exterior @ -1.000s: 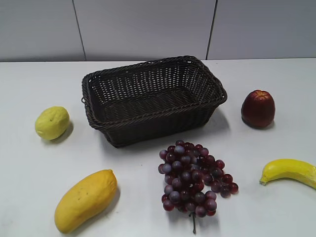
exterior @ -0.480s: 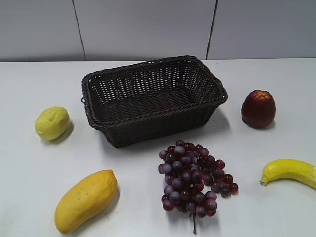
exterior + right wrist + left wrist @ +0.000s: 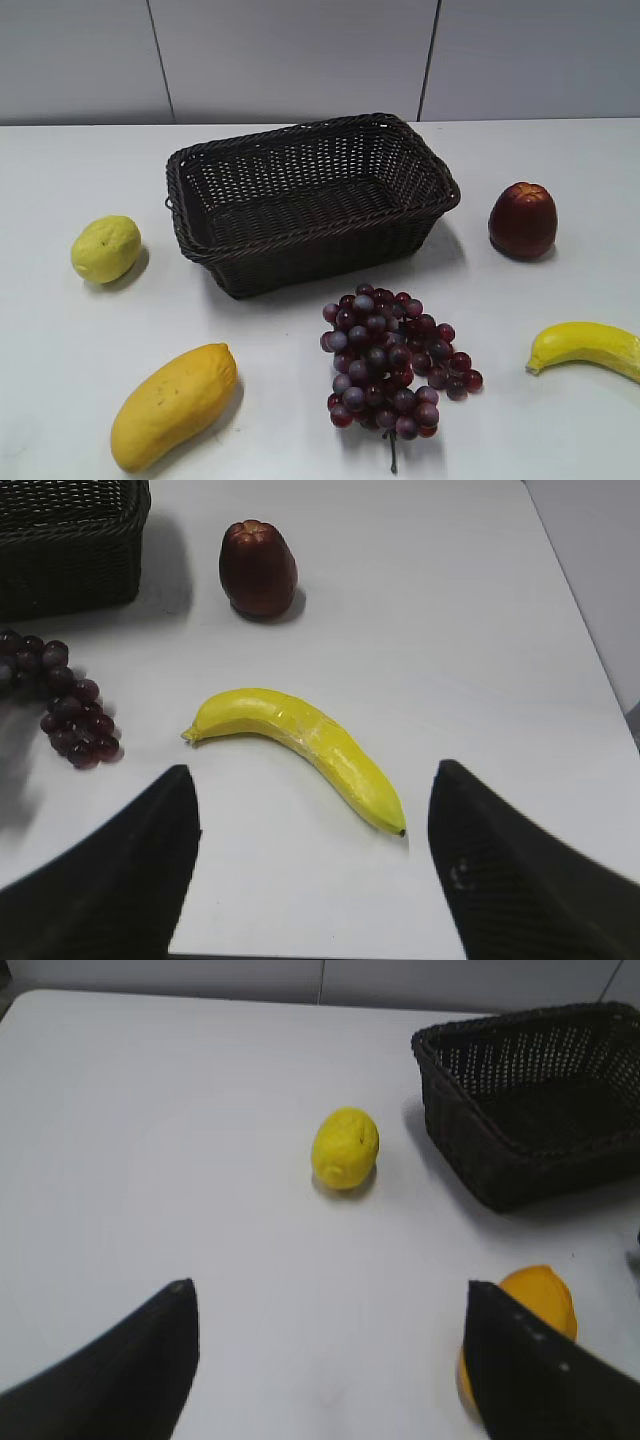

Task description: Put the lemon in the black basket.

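The lemon [image 3: 105,248] lies on the white table left of the black basket [image 3: 190,165]; the basket is empty. In the left wrist view the lemon [image 3: 345,1148] is ahead of my left gripper [image 3: 327,1305], which is open and empty, well short of it; the basket [image 3: 455,1145] is at the upper right. My right gripper [image 3: 312,790] is open and empty, just in front of the banana [image 3: 300,740]. Neither gripper shows in the exterior view.
A mango [image 3: 172,404] lies front left, also by the left gripper's right finger [image 3: 545,1305]. A grape bunch [image 3: 390,362] lies in front of the basket, a dark red apple [image 3: 522,220] to its right, the banana [image 3: 585,345] front right.
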### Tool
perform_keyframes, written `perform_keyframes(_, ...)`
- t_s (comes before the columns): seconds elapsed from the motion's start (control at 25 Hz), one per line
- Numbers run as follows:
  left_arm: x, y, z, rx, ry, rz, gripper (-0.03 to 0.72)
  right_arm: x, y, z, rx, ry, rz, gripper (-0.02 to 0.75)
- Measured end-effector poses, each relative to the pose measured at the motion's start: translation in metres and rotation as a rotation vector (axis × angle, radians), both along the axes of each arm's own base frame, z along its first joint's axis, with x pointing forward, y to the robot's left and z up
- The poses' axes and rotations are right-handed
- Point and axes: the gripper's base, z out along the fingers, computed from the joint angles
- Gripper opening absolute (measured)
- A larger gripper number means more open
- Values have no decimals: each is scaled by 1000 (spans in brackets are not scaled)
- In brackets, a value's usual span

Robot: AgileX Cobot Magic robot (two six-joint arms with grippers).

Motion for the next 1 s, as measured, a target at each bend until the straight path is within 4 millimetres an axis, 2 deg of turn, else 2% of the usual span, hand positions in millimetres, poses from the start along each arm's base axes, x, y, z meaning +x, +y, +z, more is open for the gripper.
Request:
perform_keyframes(0.16, 38, 1, 13, -13, -1, 27, 664, 0, 0, 0, 0, 0, 0, 583)
perform_keyframes(0.28, 72, -1, 12, -34, 74, 38, 664, 0, 0, 0, 0, 0, 0, 583)
perform_keyframes(0.68, 199, -14, -26, -79, 587, -26, 659, 0, 0, 0, 0, 0, 0, 583)
perform_keyframes(0.8, 236, -17, -34, -85, 646, -50, 659, 0, 0, 0, 0, 0, 0, 583)
perform_keyframes(1.0, 284, -23, -56, -79, 732, -104, 657, 0, 0, 0, 0, 0, 0, 583)
